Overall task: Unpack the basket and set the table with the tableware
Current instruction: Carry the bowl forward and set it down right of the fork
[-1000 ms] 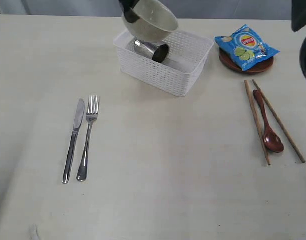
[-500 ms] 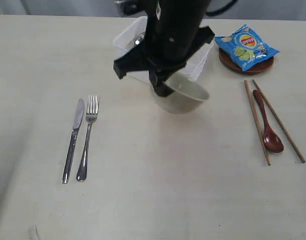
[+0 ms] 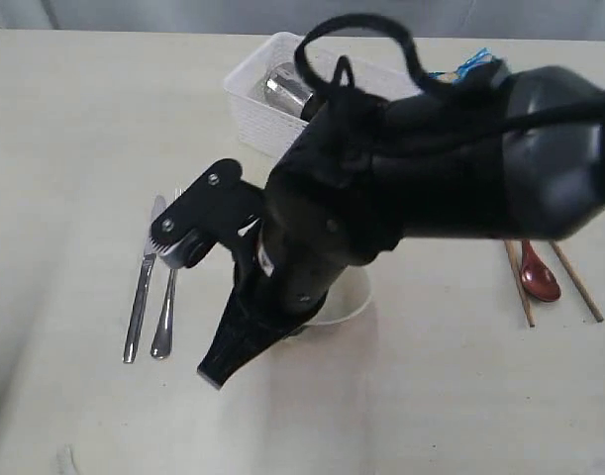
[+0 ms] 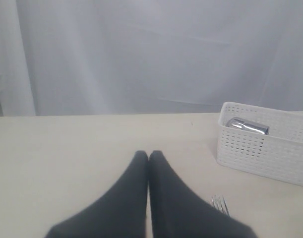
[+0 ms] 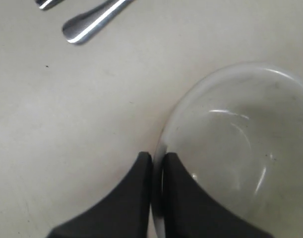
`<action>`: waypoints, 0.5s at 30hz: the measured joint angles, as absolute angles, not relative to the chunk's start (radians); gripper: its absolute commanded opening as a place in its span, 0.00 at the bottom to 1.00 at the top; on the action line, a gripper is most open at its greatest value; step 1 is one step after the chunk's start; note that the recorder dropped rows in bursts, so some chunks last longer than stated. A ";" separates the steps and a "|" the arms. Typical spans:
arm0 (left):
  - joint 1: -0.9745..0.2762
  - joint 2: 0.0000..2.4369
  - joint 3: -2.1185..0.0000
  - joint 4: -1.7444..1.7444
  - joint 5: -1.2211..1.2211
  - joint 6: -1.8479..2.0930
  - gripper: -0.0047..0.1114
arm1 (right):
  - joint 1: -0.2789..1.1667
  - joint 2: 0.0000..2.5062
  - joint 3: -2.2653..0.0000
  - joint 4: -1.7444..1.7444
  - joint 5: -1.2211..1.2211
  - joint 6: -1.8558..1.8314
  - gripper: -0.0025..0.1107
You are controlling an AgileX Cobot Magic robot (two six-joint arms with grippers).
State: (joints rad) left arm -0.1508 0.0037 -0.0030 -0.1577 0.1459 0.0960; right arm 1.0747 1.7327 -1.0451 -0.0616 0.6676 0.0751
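My right gripper (image 5: 157,159) is shut on the rim of the pale round bowl (image 5: 240,148), one finger inside and one outside. In the exterior view the bowl (image 3: 350,300) is low at the middle of the table (image 3: 451,406), mostly hidden under the right arm (image 3: 401,198); whether it touches the table I cannot tell. Left of it lie the steel knife (image 3: 141,297) and fork (image 3: 168,302). The white basket (image 3: 248,94) at the back holds the steel cup (image 3: 282,87). At the right lie the wooden spoon (image 3: 540,279) and chopsticks (image 3: 582,289). My left gripper (image 4: 149,156) is shut and empty, away from the basket (image 4: 260,153).
A corner of the blue crisp packet (image 3: 472,63) shows behind the right arm. In the right wrist view the fork handle end (image 5: 89,25) lies on the table a short way from the bowl. The fork tines (image 4: 219,203) show beside my left fingers.
The right arm has carried the bowl from above the basket forward and down to the middle of the table, between the fork and the spoon. The left gripper has stayed shut and in place.
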 measured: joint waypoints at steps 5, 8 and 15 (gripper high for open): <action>-0.151 0.004 -0.003 -0.158 0.146 0.096 0.04 | 1.129 1.767 -1.045 -0.084 0.613 0.077 0.02; -0.151 0.004 -0.003 -0.158 0.146 0.096 0.04 | 1.150 1.783 -1.045 -0.087 0.613 0.079 0.02; -0.151 0.004 -0.003 -0.158 0.146 0.096 0.04 | 1.156 1.790 -1.045 -0.091 0.621 0.118 0.33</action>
State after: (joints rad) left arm -0.1508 0.0037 -0.0030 -0.1577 0.1459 0.0960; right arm 1.1556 1.7901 -1.0451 -0.0912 0.6213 0.1183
